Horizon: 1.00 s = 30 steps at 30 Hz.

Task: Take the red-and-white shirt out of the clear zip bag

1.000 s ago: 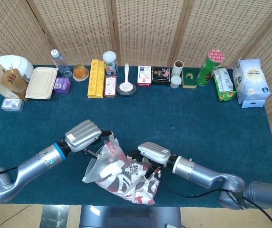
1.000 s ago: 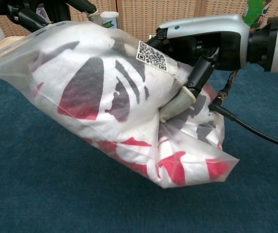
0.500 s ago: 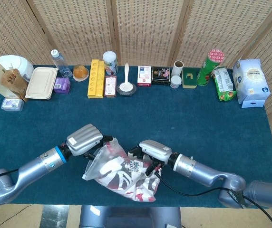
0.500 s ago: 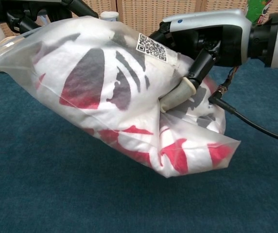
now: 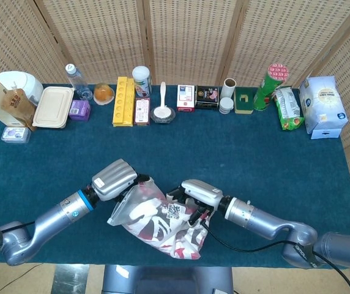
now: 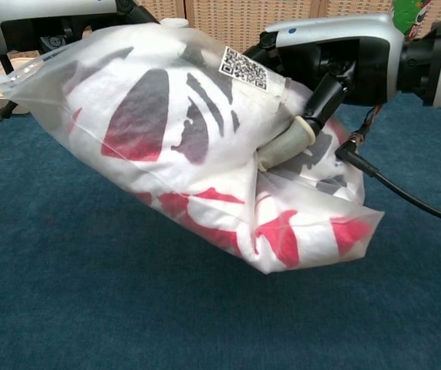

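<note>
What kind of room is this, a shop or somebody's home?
Probably a robot test room: one blue-covered table, woven screens behind it, and assorted groceries like a water bottle lined up along its far edge.

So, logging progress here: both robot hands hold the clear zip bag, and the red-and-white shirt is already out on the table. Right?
Not quite. The left robot hand and right robot hand do hold the clear zip bag, but the red-and-white shirt is inside it, not out on the table. The chest view shows the shirt's pattern through the plastic.
</note>
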Each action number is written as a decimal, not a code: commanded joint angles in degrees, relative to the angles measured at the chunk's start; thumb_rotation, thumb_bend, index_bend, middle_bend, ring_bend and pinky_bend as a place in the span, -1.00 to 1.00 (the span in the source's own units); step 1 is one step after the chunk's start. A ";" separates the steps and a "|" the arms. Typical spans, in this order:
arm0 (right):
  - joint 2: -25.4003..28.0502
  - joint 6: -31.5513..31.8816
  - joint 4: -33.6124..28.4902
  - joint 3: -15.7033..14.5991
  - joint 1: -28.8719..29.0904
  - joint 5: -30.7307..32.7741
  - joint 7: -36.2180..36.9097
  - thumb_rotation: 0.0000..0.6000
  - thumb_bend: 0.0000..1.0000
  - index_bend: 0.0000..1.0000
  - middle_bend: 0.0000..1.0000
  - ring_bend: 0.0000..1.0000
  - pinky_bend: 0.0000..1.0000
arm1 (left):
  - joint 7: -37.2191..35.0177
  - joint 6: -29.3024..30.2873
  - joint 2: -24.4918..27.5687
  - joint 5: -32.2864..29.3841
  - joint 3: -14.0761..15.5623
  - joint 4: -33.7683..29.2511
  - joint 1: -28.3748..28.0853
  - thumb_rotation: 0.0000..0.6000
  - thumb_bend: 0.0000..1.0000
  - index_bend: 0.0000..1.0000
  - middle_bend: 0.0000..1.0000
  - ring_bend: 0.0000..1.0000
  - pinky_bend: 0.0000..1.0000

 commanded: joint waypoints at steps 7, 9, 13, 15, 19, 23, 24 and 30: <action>-0.96 -2.25 2.01 0.04 0.82 1.34 -0.99 1.00 -0.69 0.66 0.70 1.00 0.93 | -0.28 0.63 -2.13 -1.42 0.43 2.70 0.75 1.00 0.04 0.64 1.00 1.00 0.79; -1.25 -3.13 2.54 0.21 1.07 2.08 -1.56 1.00 -0.70 0.66 0.70 1.00 0.93 | -0.44 0.82 -3.02 -1.64 0.55 3.91 0.88 1.00 0.04 0.63 1.00 1.00 0.79; -1.81 -4.40 3.63 0.50 1.21 3.51 -2.84 1.00 -0.69 0.66 0.70 1.00 0.89 | -0.39 0.99 -4.64 -1.63 0.90 6.24 0.97 1.00 0.04 0.64 1.00 1.00 0.79; -2.01 -4.89 3.96 0.55 1.22 4.05 -3.27 1.00 -0.69 0.66 0.70 1.00 0.86 | -0.41 0.87 -5.14 -1.62 1.03 6.99 0.90 1.00 0.04 0.63 1.00 1.00 0.79; -3.08 -6.73 5.66 0.65 1.11 6.16 -5.58 1.00 -0.69 0.65 0.67 0.98 0.80 | -0.01 0.80 -7.62 -1.94 0.88 9.91 0.57 1.00 0.04 0.64 1.00 1.00 0.79; -4.03 -8.78 7.69 0.75 0.74 8.77 -8.63 1.00 -0.69 0.60 0.59 0.85 0.70 | 1.03 0.71 -11.16 -2.04 0.78 13.85 0.02 1.00 0.04 0.64 1.00 1.00 0.79; -4.19 -9.15 7.95 0.80 0.68 9.22 -9.25 1.00 -0.69 0.57 0.56 0.81 0.66 | 1.29 0.79 -11.94 -2.02 0.75 14.69 -0.09 1.00 0.03 0.64 1.00 1.00 0.79; -4.75 -12.09 10.00 0.62 0.21 12.16 -13.86 1.00 -0.69 0.33 0.31 0.49 0.31 | 2.79 0.52 -17.20 -2.43 0.69 20.55 -0.86 1.00 0.03 0.64 1.00 1.00 0.79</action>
